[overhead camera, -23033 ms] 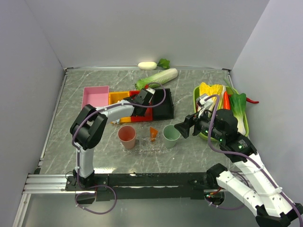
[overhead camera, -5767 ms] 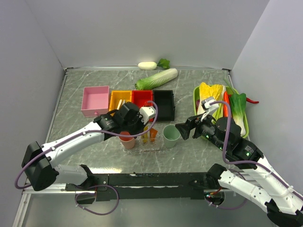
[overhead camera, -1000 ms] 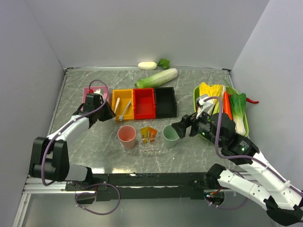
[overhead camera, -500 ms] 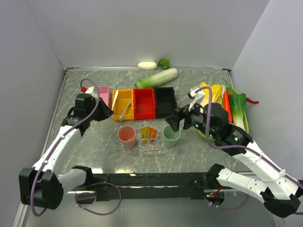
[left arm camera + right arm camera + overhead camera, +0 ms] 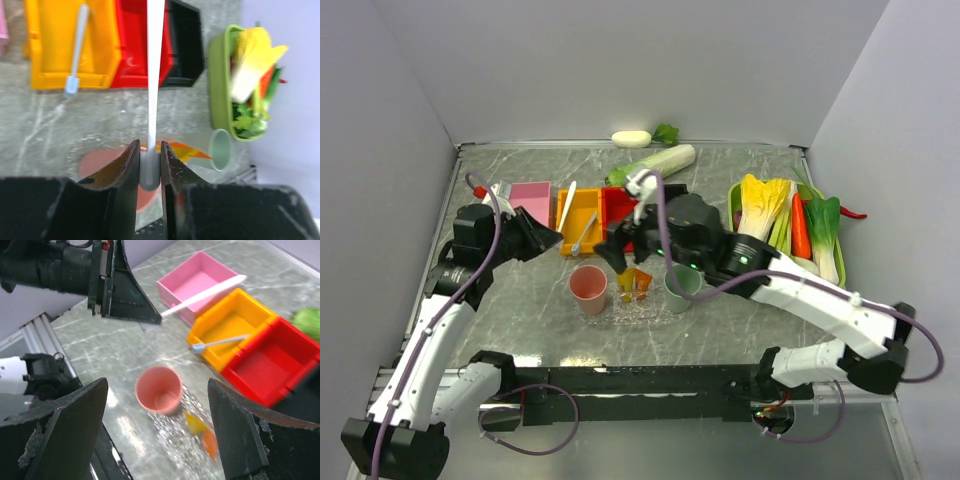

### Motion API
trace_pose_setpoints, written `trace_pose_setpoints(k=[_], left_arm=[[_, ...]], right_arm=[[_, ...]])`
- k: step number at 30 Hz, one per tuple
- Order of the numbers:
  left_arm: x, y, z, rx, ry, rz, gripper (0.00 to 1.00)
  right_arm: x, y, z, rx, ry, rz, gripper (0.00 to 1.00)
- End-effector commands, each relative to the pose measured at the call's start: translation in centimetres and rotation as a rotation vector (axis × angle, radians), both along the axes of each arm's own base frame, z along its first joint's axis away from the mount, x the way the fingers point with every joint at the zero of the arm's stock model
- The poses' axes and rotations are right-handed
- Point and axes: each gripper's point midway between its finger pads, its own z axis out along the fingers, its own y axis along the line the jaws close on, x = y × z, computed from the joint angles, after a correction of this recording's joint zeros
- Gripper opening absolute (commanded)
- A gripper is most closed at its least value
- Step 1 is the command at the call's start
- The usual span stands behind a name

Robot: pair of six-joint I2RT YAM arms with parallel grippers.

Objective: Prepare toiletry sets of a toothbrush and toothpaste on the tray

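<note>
The step in hand looks like passing the first toothbrush (image 5: 152, 75) to the right gripper. The left gripper (image 5: 149, 155) is clamped on one end of it, above the left side of the table (image 5: 520, 300). The right gripper (image 5: 618, 252) hangs over the tray with its fingers wide apart, holding nothing.

Next, the right gripper needs to close on the brush and take it.

- **Toothbrushes:** two; the second toothbrush (image 5: 582, 234) lies in the orange bin (image 5: 592, 200).
- **Toothpaste tubes:** two (image 5: 626, 281) (image 5: 643, 280), both on the tray near the table's near edge.
- **Cups:** two, a pink cup (image 5: 588, 290) and a green cup (image 5: 682, 285).
</note>
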Motion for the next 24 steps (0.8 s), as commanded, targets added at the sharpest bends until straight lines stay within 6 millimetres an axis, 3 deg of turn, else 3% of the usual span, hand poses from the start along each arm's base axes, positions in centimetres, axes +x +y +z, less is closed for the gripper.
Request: trace_pose_setpoints(k=[1,6,10,15,24], left_arm=[[-1.4,-0.9,2.2,-0.076,-0.014,-0.033,0.13],[-2.1,-0.6,1.6,-0.056,-0.028,-0.035,0.13],[-2.3,-0.2,1.8,-0.030,-0.053,-0.027,0.13],[-2.2,0.0,2.1,-0.014,-0.071,-0.025,0.13],[-2.1,0.1,2.3,-0.006,-0.089,-0.029,0.13]], right_arm=[[1.4,3.5,2.2,0.097,0.050,0.012,0.87],[2.7,6.6,0.7,0.190,0.258,0.104,0.83],[5.2,7.2,-0.4,0.269,0.393,0.092,0.72],[7.0,9.2,-2.4,0.281,0.458,0.072,0.69],[8.0,12.5,-5.1,0.323,0.598,0.101,0.63]])
